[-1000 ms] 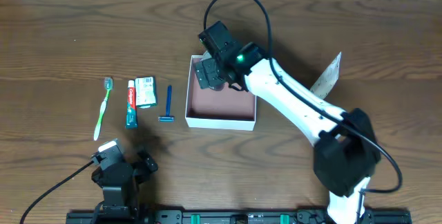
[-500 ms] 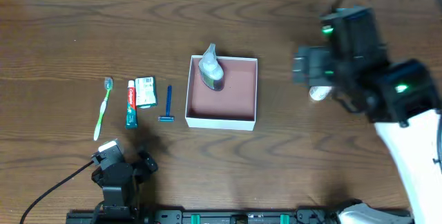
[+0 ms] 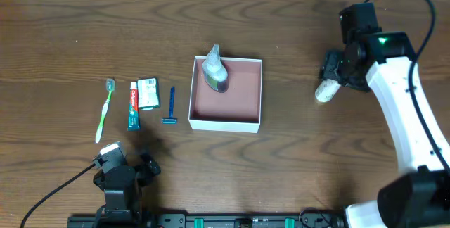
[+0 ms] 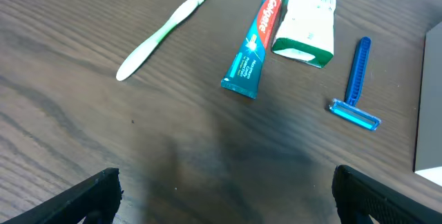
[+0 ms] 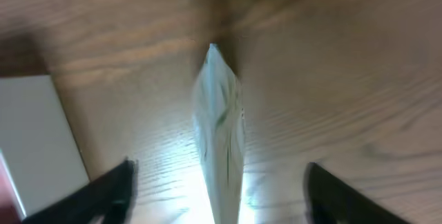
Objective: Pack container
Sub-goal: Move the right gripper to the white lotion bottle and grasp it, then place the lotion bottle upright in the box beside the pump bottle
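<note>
Packing looks barely begun: only one item, a greyish pouch (image 3: 214, 70), sits inside the container (image 3: 225, 123), leaning in its far corner on the left side. Four toiletries lie in a row on the worktop (image 3: 63, 31) just left of the box: a green toothbrush (image 3: 105, 110), a toothpaste tube (image 3: 133, 105), a small green-and-white packet (image 3: 148, 92) and a blue razor (image 3: 171, 105) nearest the box. A pale sachet (image 3: 325, 92) lies well apart on the right. By my judgement, all five remain to be packed. The right end effector (image 5: 219, 172) hangs over that sachet with its jaws spread wide to either side, not gripping it. The left end effector (image 4: 228, 186) is released and empty, low near the toiletry row. The container stands mid-worktop, a square, shallow, open-topped box with white outer walls and a reddish-pink floor, most of which is bare, so room is plentiful.
</note>
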Motion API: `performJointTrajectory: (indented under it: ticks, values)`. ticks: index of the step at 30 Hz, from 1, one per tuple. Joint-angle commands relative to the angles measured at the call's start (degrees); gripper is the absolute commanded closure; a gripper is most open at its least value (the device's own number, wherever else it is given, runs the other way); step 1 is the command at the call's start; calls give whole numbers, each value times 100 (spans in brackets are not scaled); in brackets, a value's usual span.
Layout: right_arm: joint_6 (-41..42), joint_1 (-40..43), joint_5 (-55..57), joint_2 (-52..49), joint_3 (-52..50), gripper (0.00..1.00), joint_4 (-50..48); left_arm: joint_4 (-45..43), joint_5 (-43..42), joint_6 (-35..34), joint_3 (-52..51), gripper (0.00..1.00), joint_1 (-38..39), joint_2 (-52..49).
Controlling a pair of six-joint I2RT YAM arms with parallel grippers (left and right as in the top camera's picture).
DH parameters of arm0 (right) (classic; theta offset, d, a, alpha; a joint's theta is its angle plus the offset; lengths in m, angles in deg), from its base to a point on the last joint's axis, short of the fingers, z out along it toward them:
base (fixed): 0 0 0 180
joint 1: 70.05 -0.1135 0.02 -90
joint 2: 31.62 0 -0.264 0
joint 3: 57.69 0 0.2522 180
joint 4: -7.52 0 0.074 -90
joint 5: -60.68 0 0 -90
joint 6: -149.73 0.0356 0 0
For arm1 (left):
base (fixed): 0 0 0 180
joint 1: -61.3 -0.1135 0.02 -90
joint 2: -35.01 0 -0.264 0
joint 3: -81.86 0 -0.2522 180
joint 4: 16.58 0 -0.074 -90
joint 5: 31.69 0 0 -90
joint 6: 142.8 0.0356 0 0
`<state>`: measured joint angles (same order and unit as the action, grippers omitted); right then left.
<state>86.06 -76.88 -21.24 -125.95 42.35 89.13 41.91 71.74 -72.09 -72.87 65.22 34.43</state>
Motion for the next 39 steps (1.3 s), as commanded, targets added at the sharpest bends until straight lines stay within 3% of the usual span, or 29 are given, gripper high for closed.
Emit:
performJointTrajectory:
  ticks: [1, 6, 8, 9, 10, 27, 39]
  values:
    - [129, 63, -192, -94, -15, 44, -44, 85, 4, 11, -94, 2, 28, 37]
    - [120, -61, -190, 188, 26, 68, -153, 83, 4, 11, -94, 2, 28, 37]
    - [22, -168, -190, 402, 42, 84, -192, 83, 4, 11, -94, 2, 28, 37]
    - [-26, -223, -190, 501, 44, 97, -195, 85, 7, 11, -94, 2, 28, 37]
    - [-92, -306, -188, 634, 46, 99, -197, 83, 4, 11, -94, 2, 28, 37]
    - [-1016, -2179, -275, 2146, 46, 99, -1460, 83, 4, 11, -94, 2, 28, 37]
    - [-1008, -2793, -286, 507, 22, 99, -1991, 83, 4, 11, -94, 2, 28, 37]
